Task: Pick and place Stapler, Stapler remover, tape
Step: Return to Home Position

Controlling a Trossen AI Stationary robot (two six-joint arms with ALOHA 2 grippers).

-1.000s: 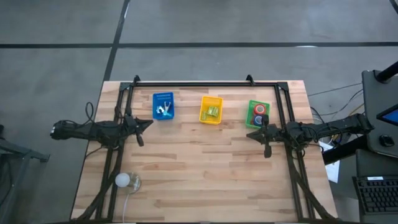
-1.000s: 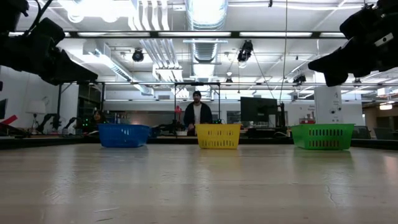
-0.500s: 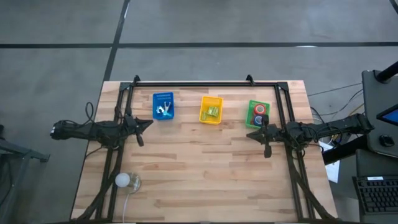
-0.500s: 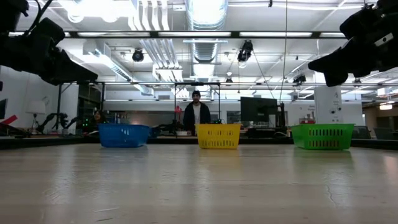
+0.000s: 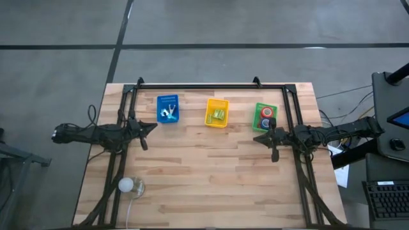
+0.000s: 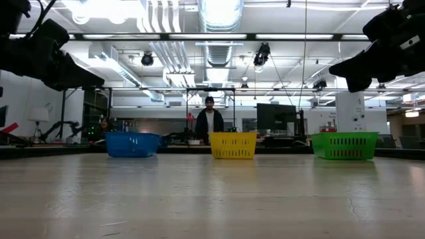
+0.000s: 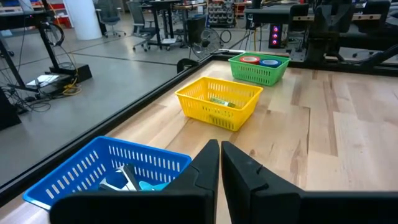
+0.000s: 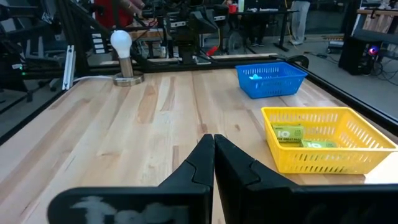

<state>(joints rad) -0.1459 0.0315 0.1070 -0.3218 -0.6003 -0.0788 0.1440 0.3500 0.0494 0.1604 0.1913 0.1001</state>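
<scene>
Three small bins stand in a row at the table's far side. The blue bin (image 5: 167, 108) holds silvery stapler removers (image 7: 127, 179). The yellow bin (image 5: 216, 113) holds flat green packs (image 8: 292, 135). The green bin (image 5: 265, 117) holds red and blue tape rolls (image 7: 260, 60). My left gripper (image 5: 153, 126) is shut and empty, above the table near the blue bin. My right gripper (image 5: 257, 138) is shut and empty, above the table just near of the green bin.
A white bulb-like thing on a round base (image 5: 127, 185) stands near the table's left near corner, with a cord. A dark frame (image 5: 198, 85) runs along the table's far edge and sides. Bare wood (image 5: 211, 172) lies across the middle and near side. A person (image 6: 210, 123) stands beyond the table.
</scene>
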